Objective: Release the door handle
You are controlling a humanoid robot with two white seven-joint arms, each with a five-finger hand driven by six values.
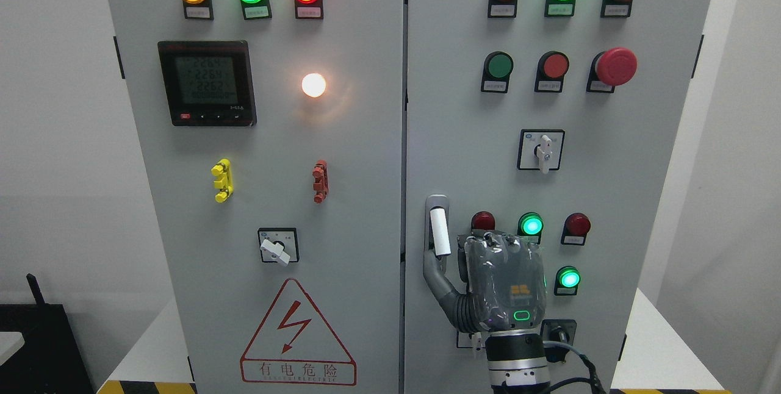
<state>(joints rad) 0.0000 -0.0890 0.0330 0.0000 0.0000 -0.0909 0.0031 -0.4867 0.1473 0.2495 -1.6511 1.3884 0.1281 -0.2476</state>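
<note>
The door handle (439, 230) is a white grip in a grey recess at the left edge of the cabinet's right door (659, 199). My right hand (482, 263) comes up from the bottom edge, its back toward the camera. It sits just right of and below the handle. The thumb (434, 273) is spread left and its tip touches the handle's lower end. The fingers (497, 241) are curled shut behind the back of the hand, to the right of the handle, not wrapped around it. The whole white grip is visible. Both doors look closed. The left arm is out of view.
The right door carries lit green lamps (531, 224), red buttons, a red mushroom stop button (616, 66) and a rotary switch (542, 150). The left door (268, 199) has a meter (207, 83), lamps, a switch (277, 246) and a warning triangle. A black box (36, 345) stands at lower left.
</note>
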